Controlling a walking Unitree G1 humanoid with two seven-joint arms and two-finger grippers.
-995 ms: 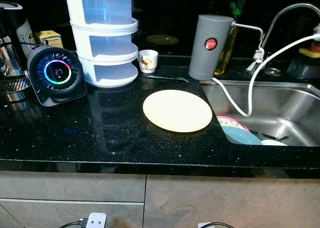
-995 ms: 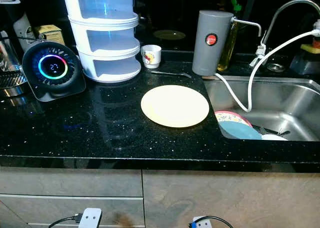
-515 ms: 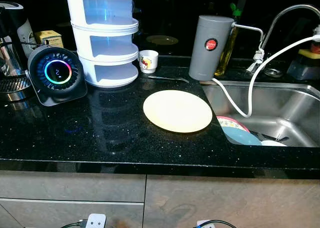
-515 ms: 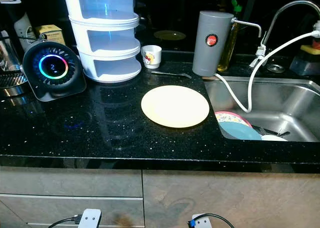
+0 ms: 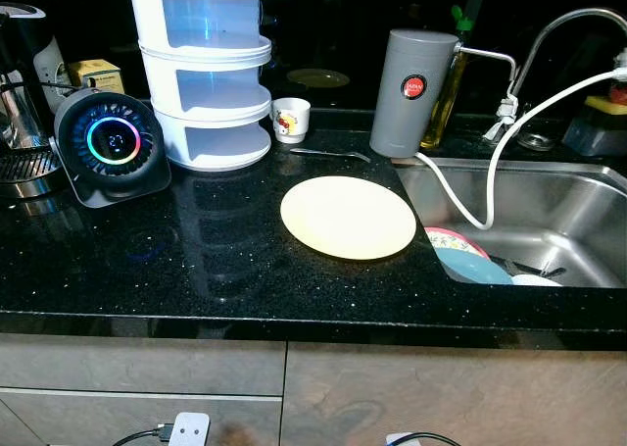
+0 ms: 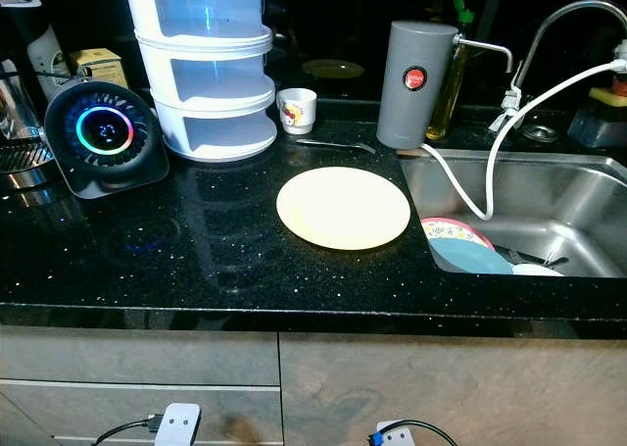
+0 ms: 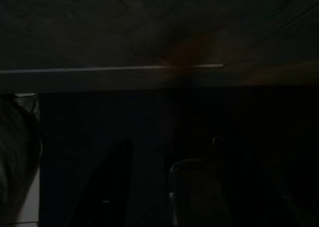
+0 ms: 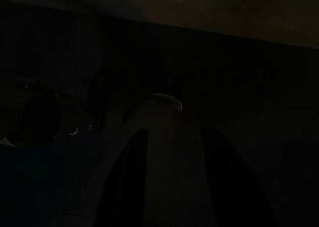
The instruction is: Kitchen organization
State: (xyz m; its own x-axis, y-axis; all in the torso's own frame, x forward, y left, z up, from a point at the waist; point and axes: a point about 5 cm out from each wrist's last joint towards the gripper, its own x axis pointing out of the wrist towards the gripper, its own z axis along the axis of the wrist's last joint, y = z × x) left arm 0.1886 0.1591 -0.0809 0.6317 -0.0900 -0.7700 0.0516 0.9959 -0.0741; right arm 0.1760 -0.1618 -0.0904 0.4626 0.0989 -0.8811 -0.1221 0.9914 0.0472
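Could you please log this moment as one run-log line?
phase: idle before counter | plate: flat on countertop, beside sink | dishes: in sink | left gripper, right gripper: hanging low in shade

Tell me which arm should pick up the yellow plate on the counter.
Probably the right. The yellow plate lies right of centre on the counter, close beside the sink, so the right arm has the shorter reach. Both arms hang idle in dark wrist views.

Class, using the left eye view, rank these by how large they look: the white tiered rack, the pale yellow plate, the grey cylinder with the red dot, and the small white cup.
1. White tiered rack
2. Pale yellow plate
3. Grey cylinder, though it stands farther back, so this is unsure
4. Small white cup
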